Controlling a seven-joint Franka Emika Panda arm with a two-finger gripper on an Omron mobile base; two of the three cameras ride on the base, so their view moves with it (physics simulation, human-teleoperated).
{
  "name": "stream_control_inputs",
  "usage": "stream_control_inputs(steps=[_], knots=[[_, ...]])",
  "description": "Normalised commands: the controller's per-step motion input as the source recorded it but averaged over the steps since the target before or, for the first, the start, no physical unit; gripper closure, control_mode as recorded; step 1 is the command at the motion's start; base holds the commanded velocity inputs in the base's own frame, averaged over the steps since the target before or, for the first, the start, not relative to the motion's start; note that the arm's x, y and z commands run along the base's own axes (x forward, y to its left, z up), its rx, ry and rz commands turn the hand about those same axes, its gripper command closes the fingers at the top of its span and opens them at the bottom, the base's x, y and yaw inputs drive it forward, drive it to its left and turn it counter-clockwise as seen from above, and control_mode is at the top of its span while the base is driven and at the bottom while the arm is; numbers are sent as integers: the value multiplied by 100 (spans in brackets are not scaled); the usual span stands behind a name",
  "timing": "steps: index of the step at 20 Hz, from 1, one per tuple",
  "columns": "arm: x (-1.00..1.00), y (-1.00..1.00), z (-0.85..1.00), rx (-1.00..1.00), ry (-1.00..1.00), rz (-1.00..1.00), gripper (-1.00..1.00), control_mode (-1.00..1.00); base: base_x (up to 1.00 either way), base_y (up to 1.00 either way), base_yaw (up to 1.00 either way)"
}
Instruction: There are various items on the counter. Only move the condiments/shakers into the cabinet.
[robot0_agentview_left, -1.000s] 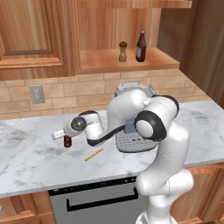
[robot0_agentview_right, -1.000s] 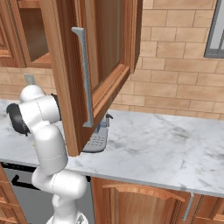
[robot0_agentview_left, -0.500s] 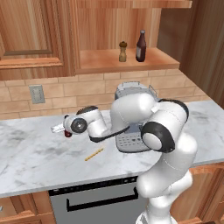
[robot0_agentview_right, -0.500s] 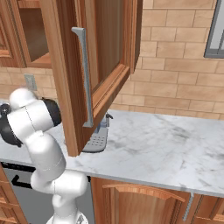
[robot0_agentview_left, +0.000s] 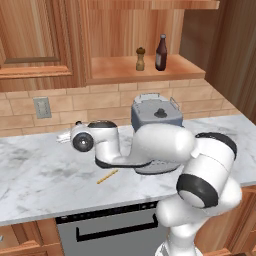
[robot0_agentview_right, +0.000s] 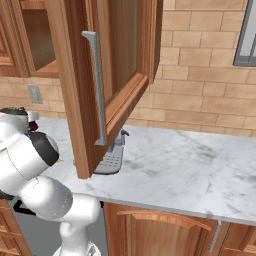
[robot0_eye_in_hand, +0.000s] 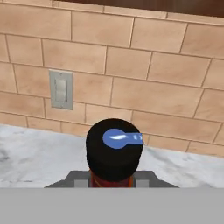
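Marble surface (robot0_agentview_left: 35, 175) on the left – the gripper (robot0_eye_in_hand: 112, 183) is clamped on the small black-capped red-labelled sauce bottle (robot0_eye_in_hand: 114, 151), near the brick wall. Looks light and rigid but slick, so I'd grip the body below the cap – not the cap itself.

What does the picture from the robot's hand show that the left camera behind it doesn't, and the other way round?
Hand view alone: the black-capped sauce bottle up close, held in the shut gripper. Left base view alone: the dark brown bottle and wooden pepper shaker in the cabinet, the grey coffee machine and the yellow stick. Shared: brick wall, wall switch, marble counter.
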Motion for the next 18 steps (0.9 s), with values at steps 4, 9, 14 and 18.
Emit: stream_control_inputs(steps=[4, 9, 14, 18], knots=[[-57, 0, 100, -6, 0, -16, 100, -100, 0, 0, 0], [-50, -1, 100, -8, -1, -15, 100, -100, 0, 0, 0], [-26, -43, 95, -9, 0, -7, 100, -100, 0, 0, 0], [-24, -72, 57, -4, 0, 0, 100, -100, 0, 0, 0]])
